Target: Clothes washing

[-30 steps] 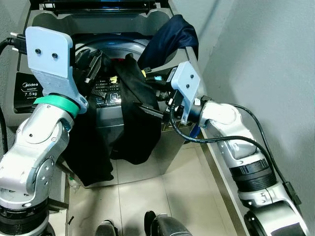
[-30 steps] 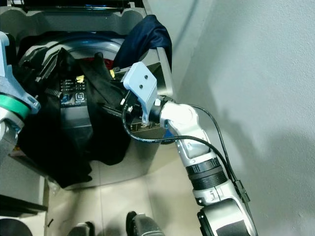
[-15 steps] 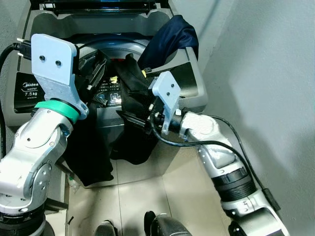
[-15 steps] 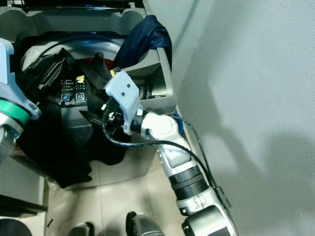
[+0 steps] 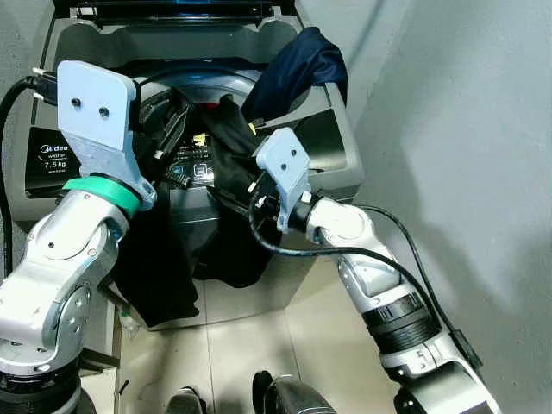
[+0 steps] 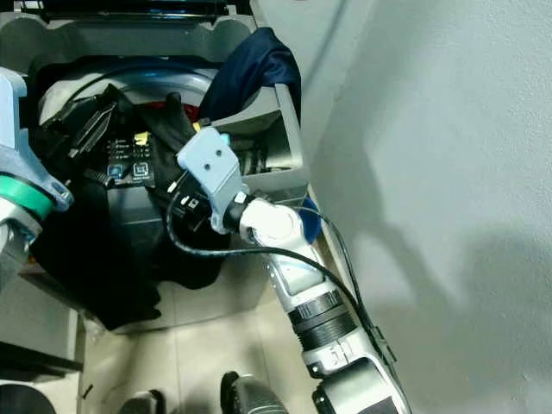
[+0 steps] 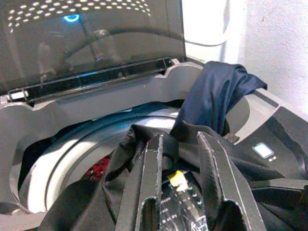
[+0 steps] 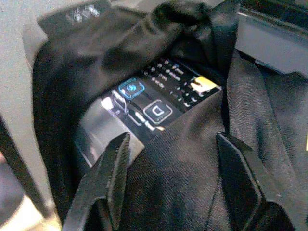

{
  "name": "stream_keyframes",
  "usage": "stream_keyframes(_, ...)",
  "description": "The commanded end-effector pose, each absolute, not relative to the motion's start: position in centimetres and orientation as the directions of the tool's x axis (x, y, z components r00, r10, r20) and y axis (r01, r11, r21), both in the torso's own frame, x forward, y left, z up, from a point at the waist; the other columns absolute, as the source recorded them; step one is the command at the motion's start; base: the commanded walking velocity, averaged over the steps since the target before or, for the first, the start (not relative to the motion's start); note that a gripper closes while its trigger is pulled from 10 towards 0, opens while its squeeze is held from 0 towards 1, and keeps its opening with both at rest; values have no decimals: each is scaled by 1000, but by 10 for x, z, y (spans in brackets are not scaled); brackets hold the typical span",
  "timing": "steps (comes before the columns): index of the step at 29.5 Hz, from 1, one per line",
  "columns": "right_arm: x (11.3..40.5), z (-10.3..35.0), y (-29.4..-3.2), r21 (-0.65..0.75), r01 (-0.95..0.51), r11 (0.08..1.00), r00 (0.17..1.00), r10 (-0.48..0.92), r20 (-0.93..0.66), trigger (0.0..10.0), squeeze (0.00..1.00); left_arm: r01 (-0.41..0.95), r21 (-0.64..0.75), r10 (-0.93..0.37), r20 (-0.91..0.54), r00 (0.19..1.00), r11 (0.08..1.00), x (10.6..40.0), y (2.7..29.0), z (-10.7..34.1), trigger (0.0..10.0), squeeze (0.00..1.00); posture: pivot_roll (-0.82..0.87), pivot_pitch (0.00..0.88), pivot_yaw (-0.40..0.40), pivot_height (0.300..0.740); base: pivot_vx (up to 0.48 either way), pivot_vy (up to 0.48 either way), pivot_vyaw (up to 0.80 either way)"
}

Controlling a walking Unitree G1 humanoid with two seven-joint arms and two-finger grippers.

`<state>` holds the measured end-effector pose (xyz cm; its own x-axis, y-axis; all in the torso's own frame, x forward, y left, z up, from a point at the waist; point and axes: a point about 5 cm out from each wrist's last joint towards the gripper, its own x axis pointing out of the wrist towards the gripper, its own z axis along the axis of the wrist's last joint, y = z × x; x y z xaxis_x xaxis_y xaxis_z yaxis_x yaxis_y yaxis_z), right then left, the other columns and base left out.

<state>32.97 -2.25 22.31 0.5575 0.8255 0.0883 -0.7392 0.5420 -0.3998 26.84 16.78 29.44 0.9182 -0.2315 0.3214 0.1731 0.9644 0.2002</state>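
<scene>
A grey top-loading washing machine (image 5: 341,168) stands with its lid (image 7: 91,43) up. A black garment (image 5: 226,246) lies over the front control panel (image 8: 144,103) and hangs down the machine's front. Over the right rim hangs a navy garment (image 5: 297,65). My left gripper (image 7: 179,139) hovers open just above the black cloth at the drum's front edge, with a yellow sticker (image 7: 175,178) showing between its fingers. At the machine's front, my right gripper (image 8: 173,139) is open wide, its fingers (image 8: 113,178) close over the black cloth beside the panel.
A grey wall (image 5: 448,129) runs close along the machine's right side. Pale floor tiles (image 5: 250,336) lie in front, with my feet (image 5: 276,392) at the bottom. Something red (image 7: 98,168) lies inside the drum.
My right arm has swung left, from the machine's right front corner in onto the black garment at the front. My left gripper has hardly moved.
</scene>
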Motion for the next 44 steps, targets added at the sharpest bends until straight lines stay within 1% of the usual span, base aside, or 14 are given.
stream_keyframes(1,331,207,-23,-432,-734,523,575,818,14,3020,0,179,194,-232,298,926,965,268,169,289,10000,0,114,150,-33,740,0,0,0)
stream_keyframes(2,331,207,-23,-432,-734,523,575,818,14,3020,0,179,194,-232,298,926,965,268,169,289,10000,0,114,150,-33,740,0,0,0)
stream_keyframes(3,331,207,-23,-449,-728,517,575,818,9,1451,0,178,192,-231,298,926,965,268,169,289,10000,0,113,152,-34,740,0,0,0)
stream_keyframes(6,331,206,-22,-471,-721,508,574,819,4,1216,0,178,191,-230,298,926,965,268,169,289,10000,0,113,152,-34,740,0,0,0)
stream_keyframes(8,331,207,-23,-528,-696,486,573,819,-2,0,0,179,188,-230,297,927,966,268,169,288,10000,0,110,155,-34,740,0,0,0)
stream_keyframes(16,331,214,-27,-630,-643,434,563,826,-5,0,0,182,182,-230,295,927,966,268,168,288,10000,0,107,161,-32,740,0,0,0)
stream_keyframes(25,330,211,-27,-616,-681,397,531,846,-42,0,0,183,177,-230,293,928,967,268,167,287,10000,0,105,164,-32,740,0,0,0)
stream_keyframes(28,330,212,-27,-578,-704,413,524,851,-30,0,0,184,175,-229,293,928,967,267,167,287,10000,0,105,166,-34,740,0,0,0)
stream_keyframes(30,332,221,-27,-516,-713,475,535,844,37,0,0,184,173,-230,294,928,967,267,166,288,10000,0,104,168,-32,740,0,0,0)
stream_keyframes(39,345,259,-18,-443,-688,576,552,810,197,0,0,188,158,-230,312,922,969,269,164,292,10000,0,97,171,-36,740,0,0,0)
stream_keyframes(40,350,272,-15,-431,-672,603,558,794,241,4706,0,189,150,-229,331,915,971,268,162,294,10000,0,96,172,-40,740,0,0,0)
stream_keyframes(42,350,272,-15,-431,-672,603,558,794,241,4706,0,189,150,-229,331,915,971,268,162,294,10000,0,96,172,-40,740,0,0,0)
stream_keyframes(43,356,283,-12,-430,-644,632,571,772,280,10000,0,185,149,-227,356,907,971,267,161,298,10000,0,97,173,-46,740,0,0,0)
stream_keyframes(44,362,294,-10,-436,-600,670,594,739,317,10000,0,180,154,-227,383,895,972,265,159,302,10000,0,100,173,-49,740,0,0,0)
